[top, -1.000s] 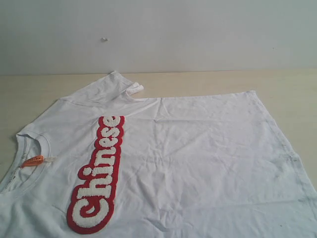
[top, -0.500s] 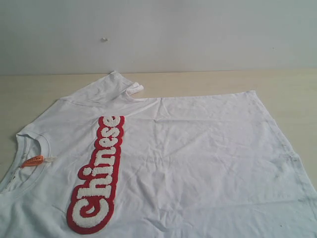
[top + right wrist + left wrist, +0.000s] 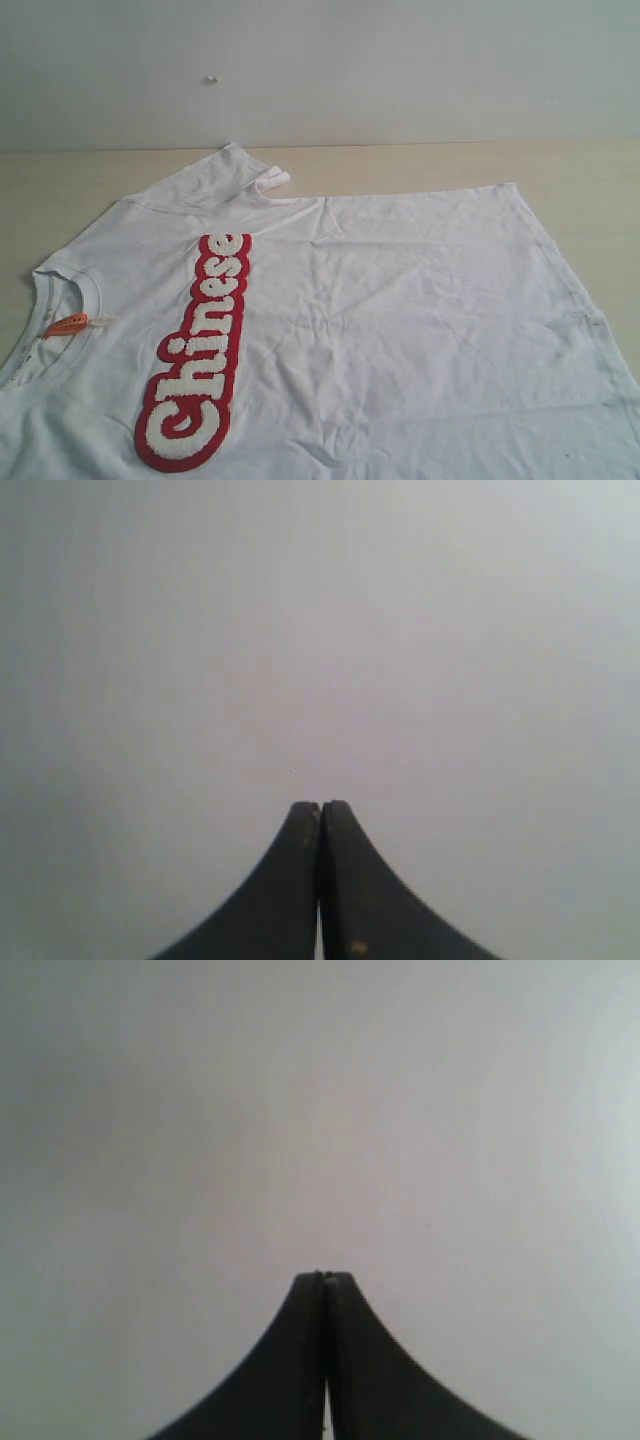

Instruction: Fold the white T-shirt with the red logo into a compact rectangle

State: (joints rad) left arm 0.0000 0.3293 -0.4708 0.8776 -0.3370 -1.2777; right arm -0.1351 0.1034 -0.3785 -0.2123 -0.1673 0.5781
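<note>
On the counter [image 3: 420, 165] nothing has shifted: tee [image 3: 400, 300] spread flat, logo [image 3: 200, 350] at 8 o'clock; left tool [image 3: 322, 1278] and right tool [image 3: 320, 805] clenched empty; folding not begun.

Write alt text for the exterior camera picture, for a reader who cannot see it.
A white T-shirt lies spread flat, front up, on a pale wooden table, its collar toward the left edge of the view. A red logo with fuzzy white letters reading "Chinese" runs along the chest, and a small orange tag sits inside the collar.
</note>
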